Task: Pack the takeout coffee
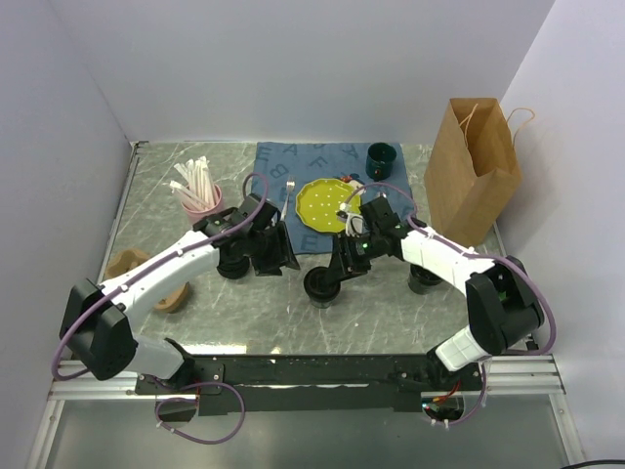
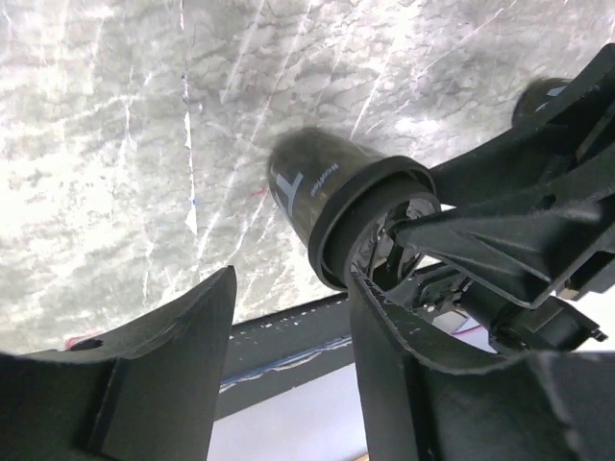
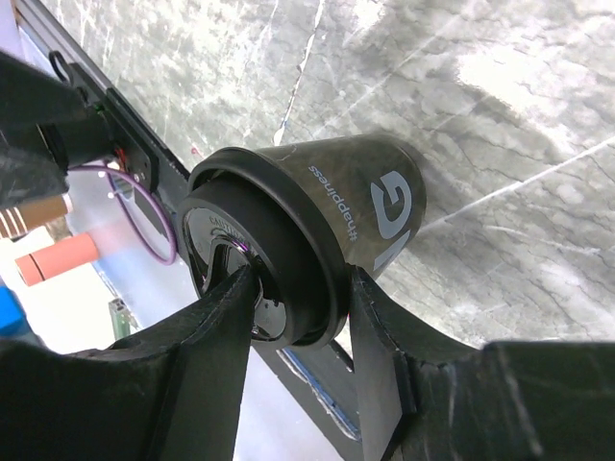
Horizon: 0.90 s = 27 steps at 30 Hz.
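Takeout coffee (image 1: 320,288) upright, lid (image 3: 219,240) up

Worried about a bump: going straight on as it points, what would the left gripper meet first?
Probably the small black lidded disposable cup, standing right ahead of the left gripper; depth is unclear.

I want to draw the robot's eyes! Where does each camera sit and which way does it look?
Top external: high behind the bases, looking down on the table; left arm and right arm show.
Left wrist: on the left arm, looking past its open left gripper at the coffee cup.
Right wrist: on the right arm, looking past its right gripper, clamped on the cup's lid rim.
Both wrist views share the coffee cup.
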Tool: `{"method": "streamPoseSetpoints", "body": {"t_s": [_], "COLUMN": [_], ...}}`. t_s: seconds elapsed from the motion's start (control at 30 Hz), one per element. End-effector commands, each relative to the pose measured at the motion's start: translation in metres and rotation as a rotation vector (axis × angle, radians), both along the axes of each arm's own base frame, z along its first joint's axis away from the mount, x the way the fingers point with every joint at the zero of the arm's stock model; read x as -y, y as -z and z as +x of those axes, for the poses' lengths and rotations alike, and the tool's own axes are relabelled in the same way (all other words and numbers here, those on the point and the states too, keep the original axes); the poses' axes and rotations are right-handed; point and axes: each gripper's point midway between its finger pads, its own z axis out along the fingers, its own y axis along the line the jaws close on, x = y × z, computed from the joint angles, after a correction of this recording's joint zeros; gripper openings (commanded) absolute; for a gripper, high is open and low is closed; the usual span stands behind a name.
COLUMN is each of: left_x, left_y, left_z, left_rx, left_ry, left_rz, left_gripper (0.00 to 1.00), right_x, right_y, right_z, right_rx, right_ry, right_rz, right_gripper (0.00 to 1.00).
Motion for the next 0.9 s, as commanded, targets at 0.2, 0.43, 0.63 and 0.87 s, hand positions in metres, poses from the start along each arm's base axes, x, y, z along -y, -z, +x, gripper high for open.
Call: {"method": "streamPoseSetpoints", "body": {"t_s": [0.2,0.43,0.63,0.87], "left_x": [0.013,0.017,0.017,0.017], "left_y": [0.011,0.019,0.024,0.037], "left_z": [-0.001,-0.001,-0.002,-0.005], "left_rx": [0.067,0.073,0.077,0.059], "left_ry": [0.094,0.096,0.108,0.124], "left_rz": [-0.086,-0.113,-0.117,-0.107], "left_gripper": [0.51,0.5,0.51,0.5], "right_x": [0.006,0.006,0.005,0.003], "right_y": [0.016,0.016,0.017,0.021], "right_z": [-0.001,-0.002,-0.003,-0.005], "right_rx": [0.015,0.008,0.009,0.001], "right_ry": [-0.077,-0.094,-0.093,-0.096], "right_rz": [-0.111,-0.128,-0.129,-0.136], "right_gripper": [0.45,0.44,0.43,0.42]}}
